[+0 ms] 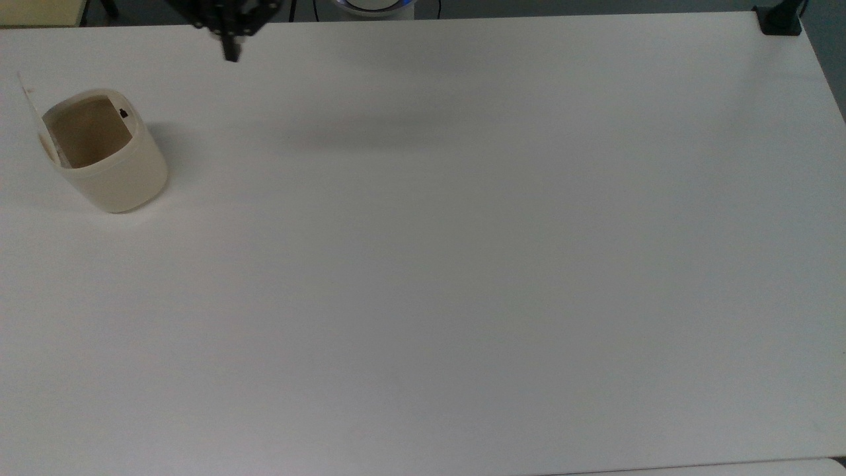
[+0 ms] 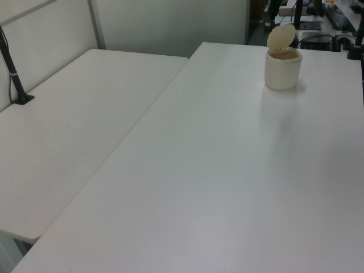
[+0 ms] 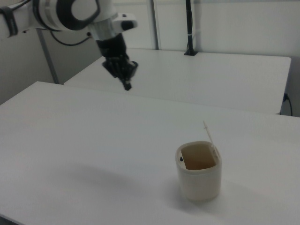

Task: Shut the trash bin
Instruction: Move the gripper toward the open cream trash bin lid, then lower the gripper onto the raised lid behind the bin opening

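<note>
The trash bin (image 1: 106, 152) stands on the white table (image 1: 462, 264), lid (image 2: 281, 37) upright — the gripper (image 1: 230, 55) hangs well apart, fingers pressed together.

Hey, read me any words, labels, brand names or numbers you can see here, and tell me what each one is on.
None: no readable text.
The trash bin is plain cream, with only a small black button at its rim.
The table is bare white.
The gripper carries no legible marking.
</note>
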